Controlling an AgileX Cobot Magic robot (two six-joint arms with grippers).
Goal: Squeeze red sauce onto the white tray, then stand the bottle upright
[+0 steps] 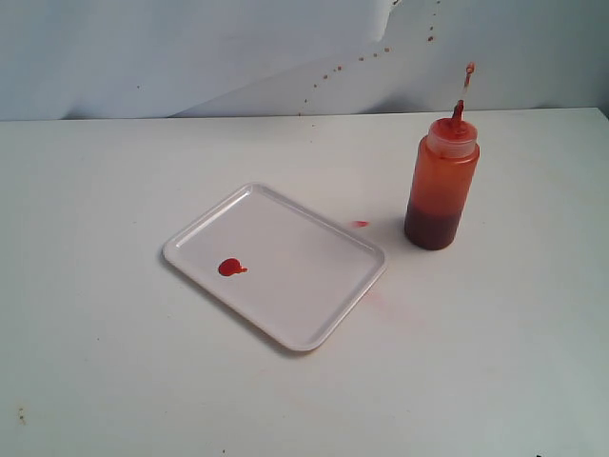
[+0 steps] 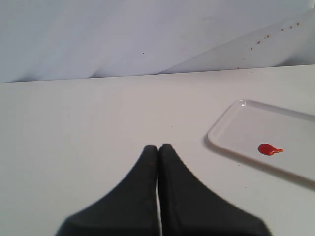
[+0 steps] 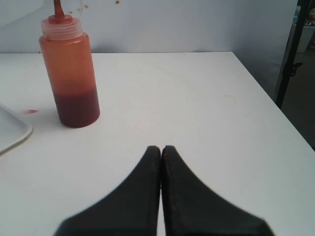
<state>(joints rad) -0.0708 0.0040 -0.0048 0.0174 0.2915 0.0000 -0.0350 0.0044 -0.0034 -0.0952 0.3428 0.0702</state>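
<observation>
Exterior view: bottle [image 1: 442,186] upright, red sauce [image 1: 229,268] on white tray [image 1: 314,286]; left pincer [image 2: 158,146], right pincer [image 3: 161,147] closed.

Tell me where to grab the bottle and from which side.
Grip the bottle around its straight cylindrical middle, not the thin nozzle. It stands upright, clear of the white tray, so probably come in level from its tray-free side with the right hand, which is shut and must open first.

Bottle [image 3: 71,73] upright, jaws closed, well apart
</observation>
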